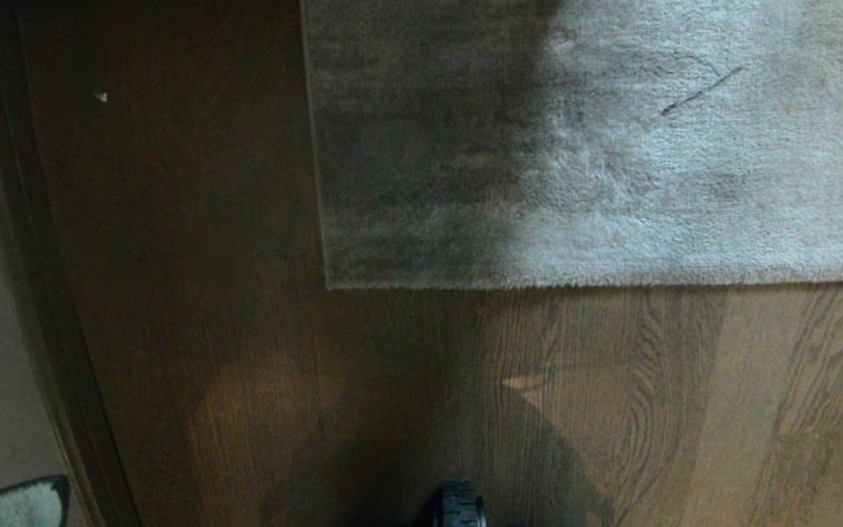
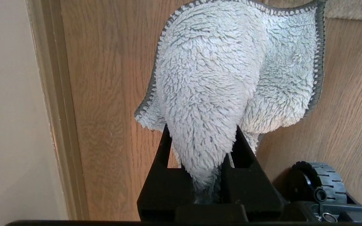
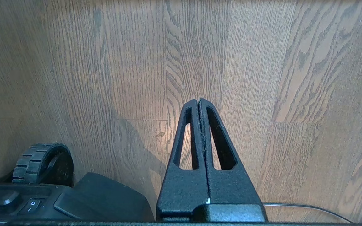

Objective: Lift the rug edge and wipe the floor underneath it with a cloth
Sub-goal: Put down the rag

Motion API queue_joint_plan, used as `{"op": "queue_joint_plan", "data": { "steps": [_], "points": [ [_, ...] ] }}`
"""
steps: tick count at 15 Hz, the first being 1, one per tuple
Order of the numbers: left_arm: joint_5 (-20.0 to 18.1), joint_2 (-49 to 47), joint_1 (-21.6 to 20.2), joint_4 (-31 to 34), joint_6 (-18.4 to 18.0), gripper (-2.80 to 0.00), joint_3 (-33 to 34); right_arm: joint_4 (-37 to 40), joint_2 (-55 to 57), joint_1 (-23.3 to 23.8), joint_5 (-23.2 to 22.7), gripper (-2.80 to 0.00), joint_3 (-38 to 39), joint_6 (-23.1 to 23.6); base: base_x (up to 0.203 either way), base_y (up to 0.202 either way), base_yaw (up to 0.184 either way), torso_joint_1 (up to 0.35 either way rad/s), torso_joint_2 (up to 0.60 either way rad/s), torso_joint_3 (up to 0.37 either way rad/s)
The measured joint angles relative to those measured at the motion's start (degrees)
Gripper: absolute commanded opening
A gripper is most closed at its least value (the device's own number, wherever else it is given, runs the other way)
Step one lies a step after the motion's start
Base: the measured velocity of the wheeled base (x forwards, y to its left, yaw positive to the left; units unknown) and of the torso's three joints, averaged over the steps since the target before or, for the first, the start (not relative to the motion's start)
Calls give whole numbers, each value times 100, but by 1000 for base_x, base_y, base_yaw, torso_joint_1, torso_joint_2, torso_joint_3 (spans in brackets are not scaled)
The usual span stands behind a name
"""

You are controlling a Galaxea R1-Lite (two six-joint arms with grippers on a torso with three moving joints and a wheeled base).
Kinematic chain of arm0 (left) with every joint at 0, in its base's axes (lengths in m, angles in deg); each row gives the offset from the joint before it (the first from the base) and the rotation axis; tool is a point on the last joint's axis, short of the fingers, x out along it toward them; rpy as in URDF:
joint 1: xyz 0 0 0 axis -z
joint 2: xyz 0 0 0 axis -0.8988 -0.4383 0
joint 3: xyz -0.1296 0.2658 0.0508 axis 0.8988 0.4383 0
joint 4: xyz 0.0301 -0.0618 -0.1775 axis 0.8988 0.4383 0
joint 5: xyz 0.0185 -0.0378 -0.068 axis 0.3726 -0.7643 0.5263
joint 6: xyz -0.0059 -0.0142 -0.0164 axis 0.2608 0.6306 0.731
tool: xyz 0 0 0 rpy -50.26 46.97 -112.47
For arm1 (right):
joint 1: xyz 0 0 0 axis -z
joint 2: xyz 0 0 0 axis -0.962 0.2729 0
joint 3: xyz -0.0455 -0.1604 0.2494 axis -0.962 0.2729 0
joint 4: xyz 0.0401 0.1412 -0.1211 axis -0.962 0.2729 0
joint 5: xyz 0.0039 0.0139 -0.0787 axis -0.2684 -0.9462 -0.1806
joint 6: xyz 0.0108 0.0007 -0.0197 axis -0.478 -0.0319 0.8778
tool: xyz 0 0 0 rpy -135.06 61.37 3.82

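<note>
The left gripper (image 2: 201, 138) has its fingers (image 2: 165, 147) clenched on the cloth (image 2: 218, 69), whose fluffy pale body bunches between them and fans out beyond their tips above the floor (image 2: 112, 94), with a skirting board (image 2: 58, 110) off to one side. The right gripper (image 3: 199, 102) hangs over bare floor with its fingers pressed together on nothing, a base wheel (image 3: 42, 161) near their root. In the head view the rug edge (image 1: 575, 282) lies flat on the floor, its corner (image 1: 330, 282) in shadow, and what may be the cloth shows at the lower left.
</note>
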Motion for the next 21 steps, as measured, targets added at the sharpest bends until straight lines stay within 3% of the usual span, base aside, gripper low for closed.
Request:
{"op": "queue_joint_plan", "data": {
  "steps": [5, 11, 15, 21],
  "points": [
    [-90, -131, -1, 88, -128, -280, -128, -2, 0, 0, 0, -280, 0, 0, 0, 0, 0, 0, 0, 0],
    [-373, -1387, 255, -19, -115, -280, -552, 0, 2, 0, 0, -280, 0, 1, 0, 0, 0, 0, 0, 0],
    [-359, -2617, 399, -694, -10, -280, -630, -2, 2, 0, 0, -280, 0, -2, 0, 0, 0, 0, 0, 0],
    [-349, -4984, 280, -2538, 36, -280, -685, 0, 2, 0, 0, -280, 0, 0, 0, 0, 0, 0, 0, 0]
  ]
}}
